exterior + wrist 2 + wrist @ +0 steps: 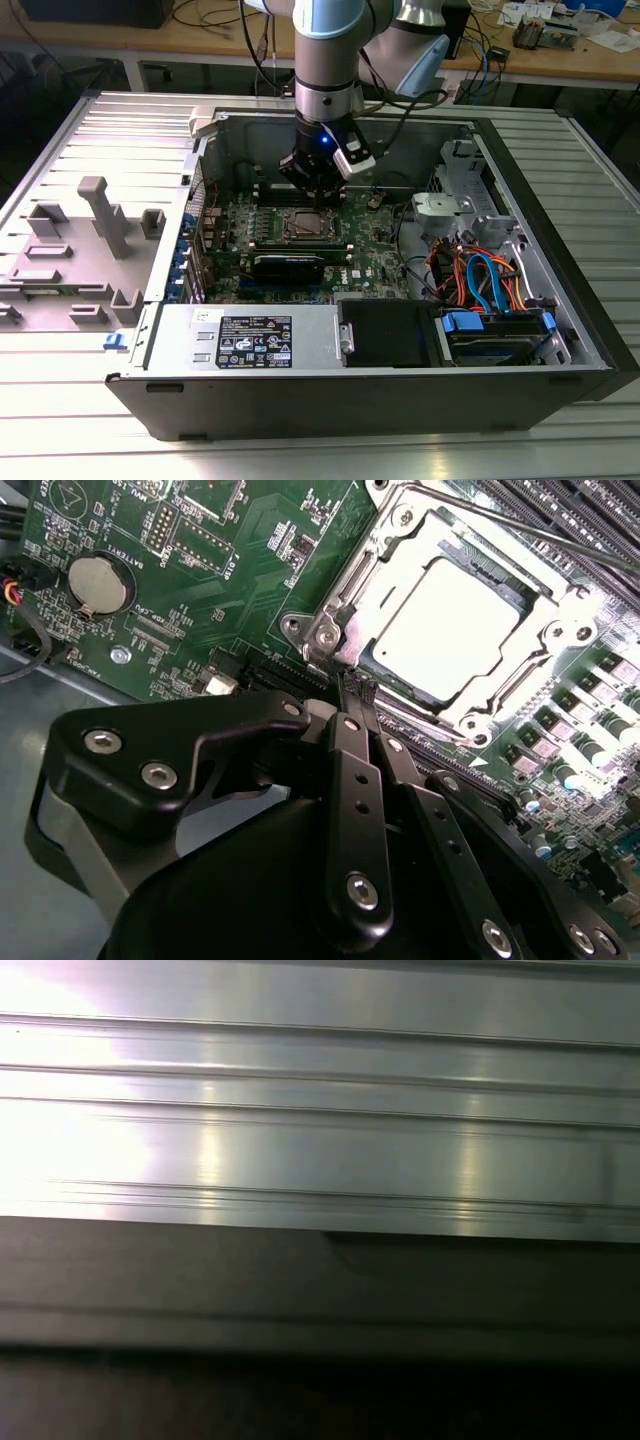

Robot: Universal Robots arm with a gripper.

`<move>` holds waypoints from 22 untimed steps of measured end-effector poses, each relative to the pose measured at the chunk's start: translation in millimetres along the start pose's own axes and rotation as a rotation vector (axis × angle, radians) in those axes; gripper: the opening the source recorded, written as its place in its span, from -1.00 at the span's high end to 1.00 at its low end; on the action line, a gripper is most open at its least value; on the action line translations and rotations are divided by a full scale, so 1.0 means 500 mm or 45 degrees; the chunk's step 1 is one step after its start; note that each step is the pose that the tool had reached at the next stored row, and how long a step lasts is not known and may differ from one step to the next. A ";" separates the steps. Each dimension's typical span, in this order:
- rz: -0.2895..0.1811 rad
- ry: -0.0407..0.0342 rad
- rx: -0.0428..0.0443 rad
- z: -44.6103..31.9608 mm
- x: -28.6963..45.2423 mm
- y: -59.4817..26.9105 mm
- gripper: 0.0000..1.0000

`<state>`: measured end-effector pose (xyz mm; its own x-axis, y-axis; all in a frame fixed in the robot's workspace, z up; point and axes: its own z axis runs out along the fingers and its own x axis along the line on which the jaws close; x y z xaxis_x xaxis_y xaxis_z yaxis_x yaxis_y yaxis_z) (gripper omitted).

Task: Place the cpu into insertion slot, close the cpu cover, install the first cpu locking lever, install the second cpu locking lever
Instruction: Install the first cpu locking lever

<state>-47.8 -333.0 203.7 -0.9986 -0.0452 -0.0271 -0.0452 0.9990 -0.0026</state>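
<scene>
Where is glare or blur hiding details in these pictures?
In the second wrist view, glare whitens the cpu top and the cpu cover; the claw looks dark. In the first wrist view, metal ribs reflect light, with overexposure at one side.

In the exterior view the gripper (312,190) hides the far edge of the insertion slot (307,224), while in the second wrist view the cpu (455,630) glares white, its surface detail unreadable.

silver cpu (450,630), green board (200,590), black claw (357,687)
</scene>
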 end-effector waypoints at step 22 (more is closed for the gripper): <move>0.008 0.0011 -0.005 -0.010 -0.004 -0.003 0.79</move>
<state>-46.1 -334.6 208.7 -0.9989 -0.0387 -0.0263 -0.0387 0.9992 0.0012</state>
